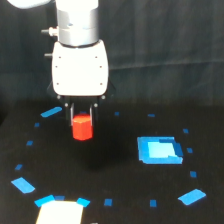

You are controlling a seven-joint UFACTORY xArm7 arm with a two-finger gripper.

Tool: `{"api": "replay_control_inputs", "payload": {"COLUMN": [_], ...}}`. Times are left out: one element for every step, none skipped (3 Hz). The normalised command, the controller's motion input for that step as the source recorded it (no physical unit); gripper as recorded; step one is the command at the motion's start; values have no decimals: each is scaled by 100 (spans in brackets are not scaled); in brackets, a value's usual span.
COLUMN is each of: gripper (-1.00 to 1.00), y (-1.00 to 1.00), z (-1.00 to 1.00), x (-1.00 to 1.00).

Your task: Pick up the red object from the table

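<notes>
Arm: 1 white and silver robot arm (79, 50) comes down from the top of the exterior view, left of centre.
Gripper: the dark gripper (81, 116) points straight down, its 2 fingers clenched on the sides of the small red-orange matte cylinder (82, 127).
Red cylinder: upright between the fingers, its lower half showing below the fingertips; it appears to hang above the flat black matte counter (115, 165), though contact cannot be ruled out.
Counter: dotted with small blue tape marks (107, 202) all round.
Blue rectangle (159, 150): lies flat on the counter, well apart from the cylinder, toward the exterior view's right.
White patch (59, 212): at the bottom edge, blue tape at its corners.
</notes>
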Motion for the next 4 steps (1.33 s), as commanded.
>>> {"api": "replay_control_inputs", "payload": {"gripper": [-98,-100,-90,-100], "y": [-35,-85,-89,81], "z": [-1,2,-4,70], "x": [-20,-12,-11,1]}}
